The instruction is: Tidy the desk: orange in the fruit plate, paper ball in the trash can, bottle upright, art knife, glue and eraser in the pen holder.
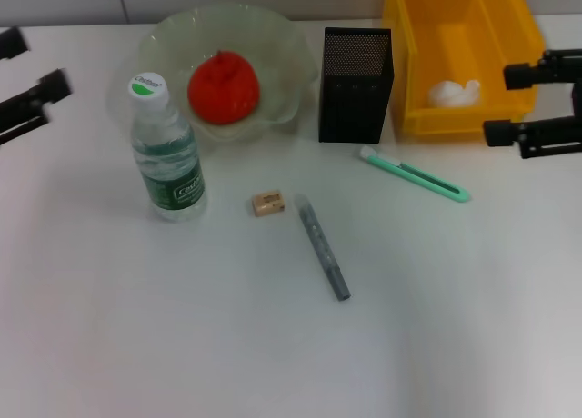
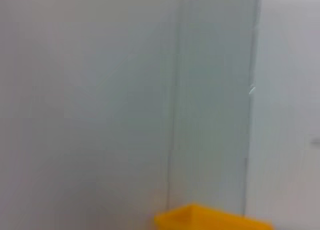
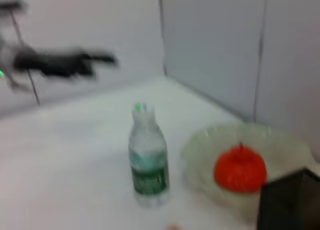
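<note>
The black mesh pen holder [image 1: 356, 84] is taken as the landmark; it is seen standing upright on the white desk [image 1: 182, 327]. Directly to its left, the clear scalloped fruit plate [image 1: 296, 68] is found, with the orange-red fruit [image 1: 224, 87] held inside it. In front of the plate and well to the holder's left, the clear plastic water bottle with white cap and green label [image 1: 166, 152] is seen upright. Immediately to the holder's right, the yellow plastic bin [image 1: 459, 59] is placed, with the white crumpled paper ball [image 1: 453, 93] lying in it. Just in front of the holder and to its right, the mint-green art knife [image 1: 414, 174] is laid flat. In front of the holder, the grey glue stick [image 1: 322, 246] lies on its side, and the small tan eraser [image 1: 268, 203] is set just left of the stick's far end. The right gripper [image 1: 514, 104] is held beside the bin, jaws apart and empty. The left gripper [image 1: 36, 77] is held far left of the holder, jaws apart, nothing held.
</note>
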### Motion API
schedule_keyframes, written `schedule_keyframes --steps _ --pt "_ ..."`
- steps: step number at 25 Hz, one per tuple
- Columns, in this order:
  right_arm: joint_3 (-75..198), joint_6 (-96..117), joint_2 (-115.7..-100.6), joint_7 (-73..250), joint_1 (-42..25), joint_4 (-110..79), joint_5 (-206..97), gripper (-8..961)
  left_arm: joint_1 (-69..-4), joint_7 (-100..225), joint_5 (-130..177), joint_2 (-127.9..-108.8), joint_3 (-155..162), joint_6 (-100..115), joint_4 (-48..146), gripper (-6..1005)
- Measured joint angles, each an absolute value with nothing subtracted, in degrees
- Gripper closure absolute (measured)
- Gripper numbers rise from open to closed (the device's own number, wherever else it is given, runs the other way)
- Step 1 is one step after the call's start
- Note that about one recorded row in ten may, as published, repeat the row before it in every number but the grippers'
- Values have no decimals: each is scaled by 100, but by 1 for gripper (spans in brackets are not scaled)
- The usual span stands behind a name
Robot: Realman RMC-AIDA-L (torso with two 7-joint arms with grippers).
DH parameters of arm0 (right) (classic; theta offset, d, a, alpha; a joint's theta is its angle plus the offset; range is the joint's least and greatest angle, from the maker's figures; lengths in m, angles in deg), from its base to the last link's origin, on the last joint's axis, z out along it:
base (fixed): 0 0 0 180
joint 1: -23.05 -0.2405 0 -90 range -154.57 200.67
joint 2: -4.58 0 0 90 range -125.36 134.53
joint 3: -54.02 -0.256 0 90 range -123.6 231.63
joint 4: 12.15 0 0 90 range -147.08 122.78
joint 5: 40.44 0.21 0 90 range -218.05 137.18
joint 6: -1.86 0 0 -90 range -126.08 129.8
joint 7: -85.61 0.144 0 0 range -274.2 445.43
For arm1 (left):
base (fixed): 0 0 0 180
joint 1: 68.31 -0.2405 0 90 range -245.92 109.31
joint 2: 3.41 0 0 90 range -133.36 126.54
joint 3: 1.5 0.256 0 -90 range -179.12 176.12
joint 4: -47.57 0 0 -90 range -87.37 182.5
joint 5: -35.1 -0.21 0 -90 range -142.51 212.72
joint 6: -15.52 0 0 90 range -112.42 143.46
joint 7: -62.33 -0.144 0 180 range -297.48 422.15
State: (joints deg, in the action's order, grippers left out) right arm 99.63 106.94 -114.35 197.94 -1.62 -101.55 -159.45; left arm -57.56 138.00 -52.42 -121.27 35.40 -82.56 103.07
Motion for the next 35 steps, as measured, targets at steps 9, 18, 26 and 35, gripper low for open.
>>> schedule_keyframes --steps 9,18,26,35 --pt "11914 10824 -11434 22214 -1413 -10756 -18605 282 -6084 13134 -5347 -11955 3041 -9203 9649 202" --pt "13407 9594 -11472 23229 -2199 -9073 -19561 287 -6179 12863 -5521 -11930 3067 -9238 9313 202" --pt "14090 7935 -11486 23264 -2299 -7692 -19577 292 -6144 12848 -5560 -11969 3067 -9210 9309 202" --pt "14170 6959 -11490 22866 -2398 -6804 -19321 297 -6108 12844 -5561 -11999 3064 -9159 9296 202"
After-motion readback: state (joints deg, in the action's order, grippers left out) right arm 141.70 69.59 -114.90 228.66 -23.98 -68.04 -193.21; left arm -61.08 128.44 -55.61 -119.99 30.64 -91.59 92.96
